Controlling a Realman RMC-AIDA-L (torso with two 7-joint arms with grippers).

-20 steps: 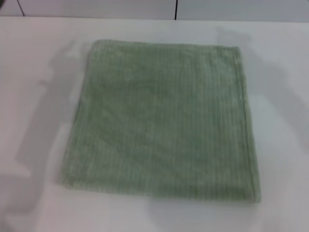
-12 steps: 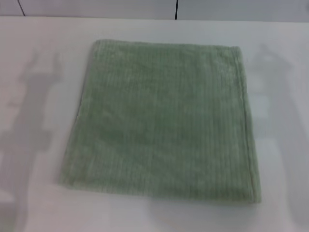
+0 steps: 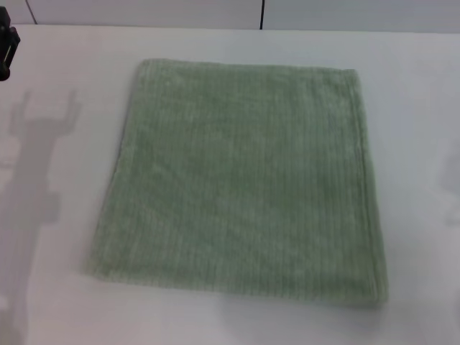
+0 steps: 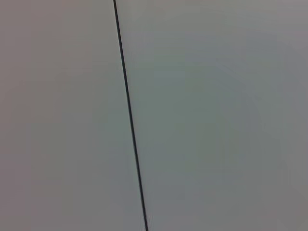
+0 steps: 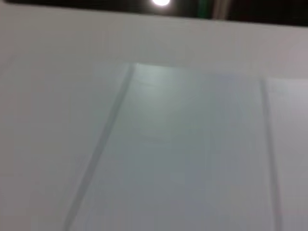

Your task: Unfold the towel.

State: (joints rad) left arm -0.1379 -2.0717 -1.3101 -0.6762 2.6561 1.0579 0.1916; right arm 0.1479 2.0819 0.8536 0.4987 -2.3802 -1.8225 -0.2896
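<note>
**Tools off the towel, cloth lying flat**

Left tool (image 3: 6, 43) is showing only as a dark sliver well off the towel's (image 3: 241, 180) far-left corner, at the edge of the head view. It's well open and not holding anything; nothing visible in it. Right tool is not showing in any view. The left wrist view is showing only a pale surface with one thin dark line; the right wrist view only pale, blurred surfaces.

Towel is sitting mid-worktop (image 3: 65, 287), one flat, roughly square layer as far as I can see, all four edges resting on the surface, no lifted corner. I'm reading the task as done or nearly done, though I can't rule out a fold hidden underneath.

Orientation: slightly longer near-to-far than across, so the long axis is running away from the robot, leaning a little clockwise. The ribs are running the same way. The hemmed right edge is reading as a raised seam.

Risks from here:
- A tool coming back down on the towel is likely dragging terry pile and rucking the sheet.
- Pinching a hem with too little bite is letting it slip, flopping a corner over.
- Pulling one corner only is skewing the whole cloth, since nothing is pinning it.
</note>
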